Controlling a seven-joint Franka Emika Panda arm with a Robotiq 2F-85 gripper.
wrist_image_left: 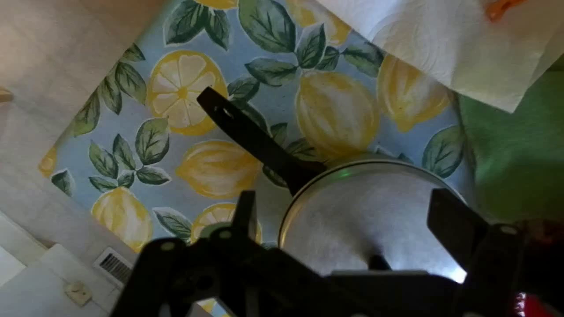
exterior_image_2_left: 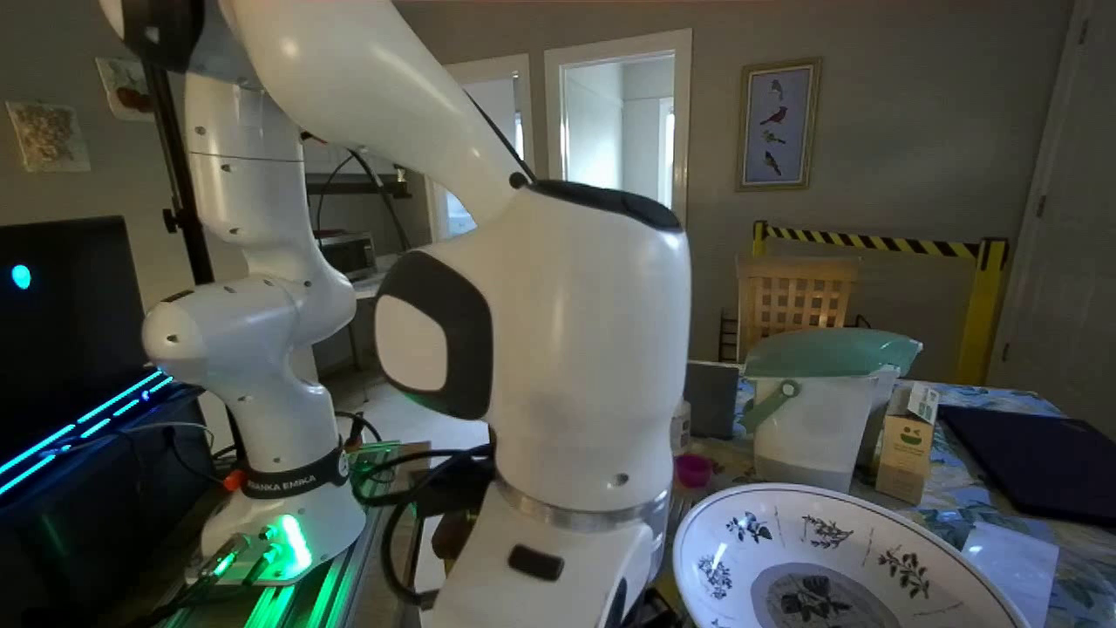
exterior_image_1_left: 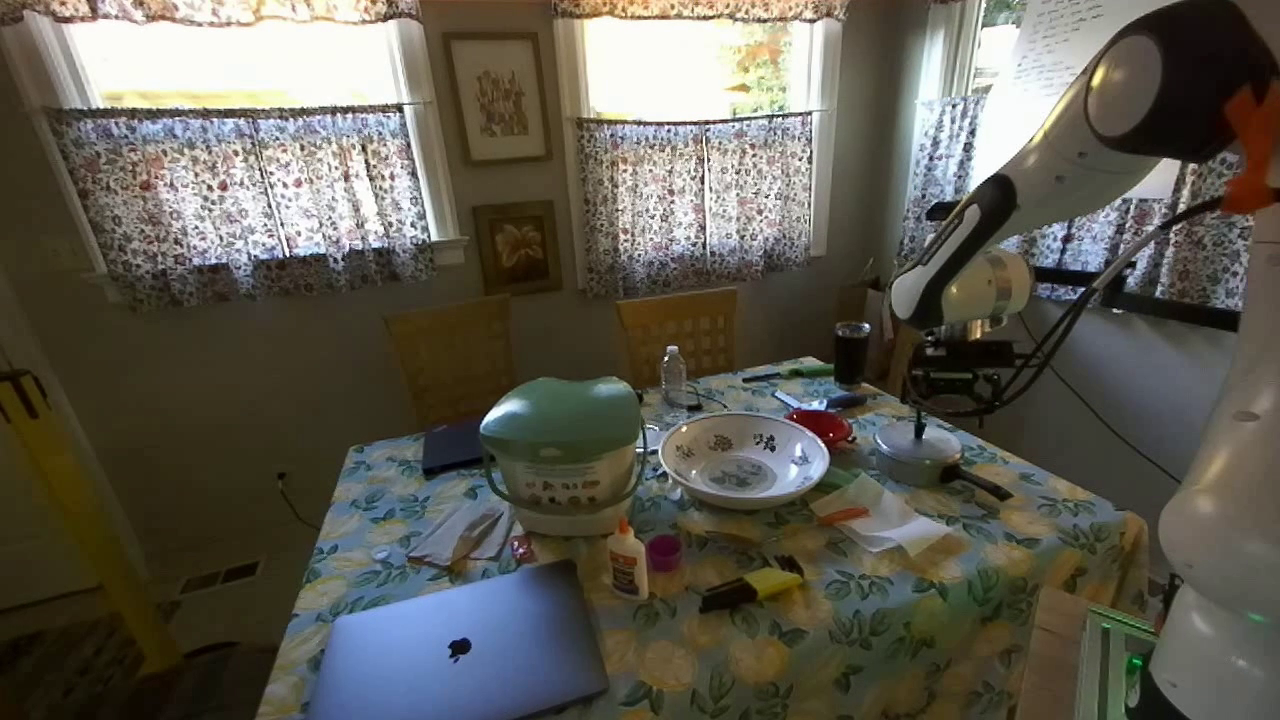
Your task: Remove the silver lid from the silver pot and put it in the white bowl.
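Gripper [wrist_image_left: 341, 212], its 2 fingers spread wide, hangs over the silver lid [wrist_image_left: 370, 215], which sits atop the silver pot [exterior_image_1_left: 908, 471].

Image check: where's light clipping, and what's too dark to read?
In an exterior view, the window panes are blown out above dim walls; in an exterior view, a green light glows, saturated, on the arm's base; in the wrist view, the silver lid carries a glare patch at right and the gripper is near-black, with little detail.
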